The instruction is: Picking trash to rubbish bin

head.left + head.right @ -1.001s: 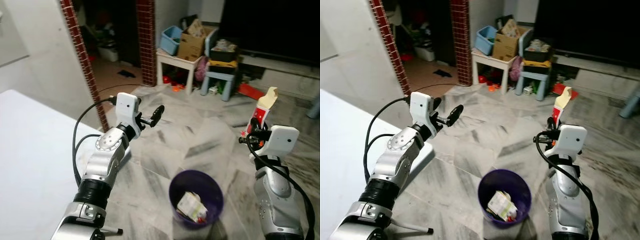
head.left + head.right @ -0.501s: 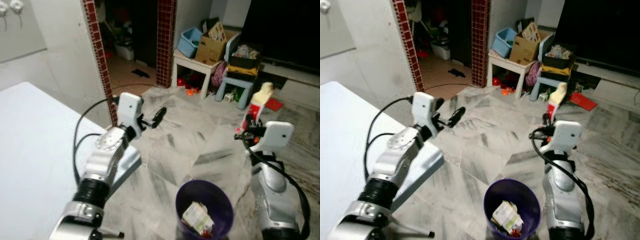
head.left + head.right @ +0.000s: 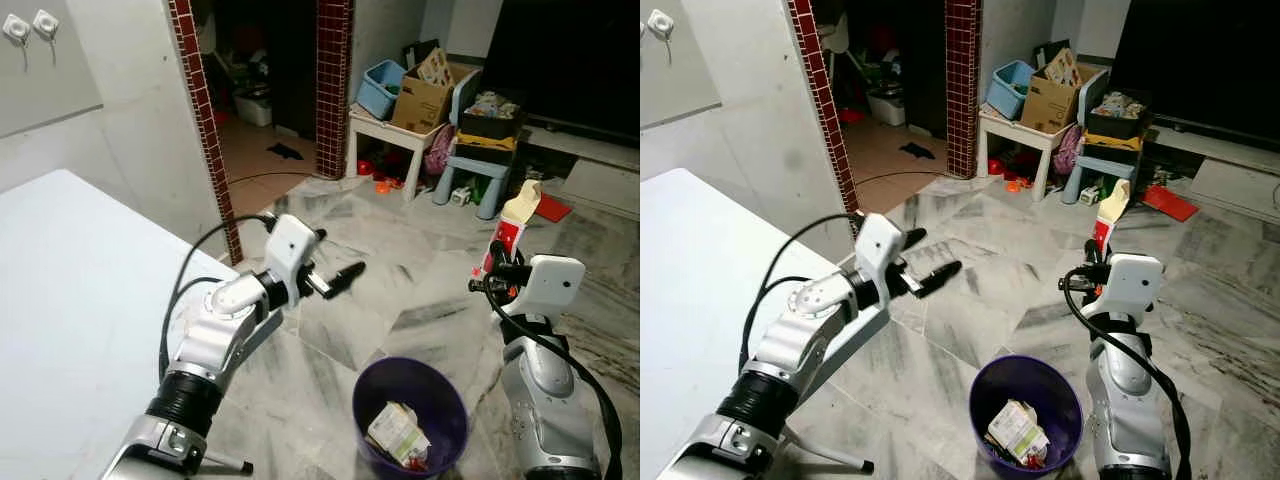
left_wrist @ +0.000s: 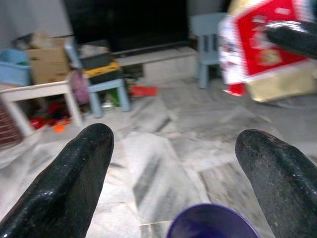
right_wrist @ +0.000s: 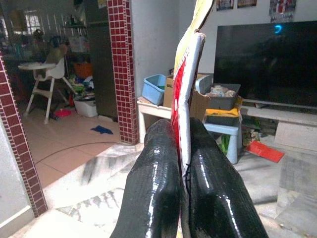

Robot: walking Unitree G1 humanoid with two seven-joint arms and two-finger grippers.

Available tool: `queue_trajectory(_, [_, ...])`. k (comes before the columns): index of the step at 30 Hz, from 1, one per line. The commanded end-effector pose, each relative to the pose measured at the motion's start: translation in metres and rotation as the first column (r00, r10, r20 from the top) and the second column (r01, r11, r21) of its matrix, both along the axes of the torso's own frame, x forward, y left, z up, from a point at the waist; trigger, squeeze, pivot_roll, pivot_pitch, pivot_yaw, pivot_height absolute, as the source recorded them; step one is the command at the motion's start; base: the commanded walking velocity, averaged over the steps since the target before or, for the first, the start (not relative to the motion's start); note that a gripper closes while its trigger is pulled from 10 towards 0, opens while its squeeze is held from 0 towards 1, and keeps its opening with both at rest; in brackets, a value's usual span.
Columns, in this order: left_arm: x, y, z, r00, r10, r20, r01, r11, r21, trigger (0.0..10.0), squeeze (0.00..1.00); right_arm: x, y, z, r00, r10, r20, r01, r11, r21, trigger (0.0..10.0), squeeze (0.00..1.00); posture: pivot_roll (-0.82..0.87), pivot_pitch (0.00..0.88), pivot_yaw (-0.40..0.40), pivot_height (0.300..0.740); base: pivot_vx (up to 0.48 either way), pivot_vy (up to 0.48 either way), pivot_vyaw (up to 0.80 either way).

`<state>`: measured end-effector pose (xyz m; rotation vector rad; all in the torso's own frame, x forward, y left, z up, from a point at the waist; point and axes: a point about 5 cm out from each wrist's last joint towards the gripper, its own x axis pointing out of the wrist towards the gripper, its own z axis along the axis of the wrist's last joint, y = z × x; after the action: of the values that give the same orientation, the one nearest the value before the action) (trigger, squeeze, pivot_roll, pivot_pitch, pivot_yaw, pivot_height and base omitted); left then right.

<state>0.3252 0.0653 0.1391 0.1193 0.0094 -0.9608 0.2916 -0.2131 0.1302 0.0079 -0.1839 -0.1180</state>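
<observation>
A flattened red, white and cream carton [image 3: 514, 222] stands upright in my right gripper [image 3: 499, 264], which is shut on it, above and to the right of the purple rubbish bin [image 3: 370, 385]. The bin sits on the marble floor with a crumpled carton [image 3: 397, 432] inside. In the right wrist view the carton [image 5: 187, 74] is pinched between both black fingers [image 5: 154, 173]. My left gripper [image 3: 343, 276] is open and holds nothing; it hovers above and left of the bin. The left wrist view has the bin's rim [image 4: 213, 221] below and the carton [image 4: 265, 49] across from it.
A white table [image 3: 70, 290] is at my left. A red tiled pillar [image 3: 332, 85] and a doorway lie ahead. A small white table [image 3: 385, 130] with a blue box and a cardboard box, a blue stool [image 3: 468, 170] and toys stand behind. A dark TV [image 3: 570, 60] fills the back right.
My left arm has swung right and down toward the bin. The right gripper still holds the carton upright. The camera shifted a little.
</observation>
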Motion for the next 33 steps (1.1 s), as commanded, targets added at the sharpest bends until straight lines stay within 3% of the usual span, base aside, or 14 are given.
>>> queue_trajectory(1, [-0.004, -0.004, 0.004, 0.998, -0.056, 0.025, 0.056, 0.998, 0.024, 10.0, 0.0, -0.002, -0.003, 0.005, 1.0, -0.007, 0.02, 0.007, 1.0, -0.002, 10.0, 0.0, -0.11, 0.0, 0.038, 0.74, 0.0, 0.0, 0.0])
queue_trajectory(17, [-0.02, -0.017, -0.001, 0.982, -0.191, 0.01, 0.19, 0.981, 0.044, 10.0, 0.0, -0.022, -0.024, -0.027, 0.992, -0.093, -0.09, 0.094, 0.995, 0.012, 10.0, 0.0, -0.15, 0.068, 0.098, 0.74, 0.0, 0.0, 0.0])
queue_trajectory(33, [-0.054, -0.027, -0.001, 0.943, -0.325, -0.071, 0.326, 0.945, 0.007, 10.0, 0.0, -0.04, -0.036, -0.05, 0.977, -0.074, -0.202, 0.073, 0.997, -0.013, 10.0, 0.0, -0.16, 0.26, 0.149, 0.74, 0.0, 0.0, 0.0])
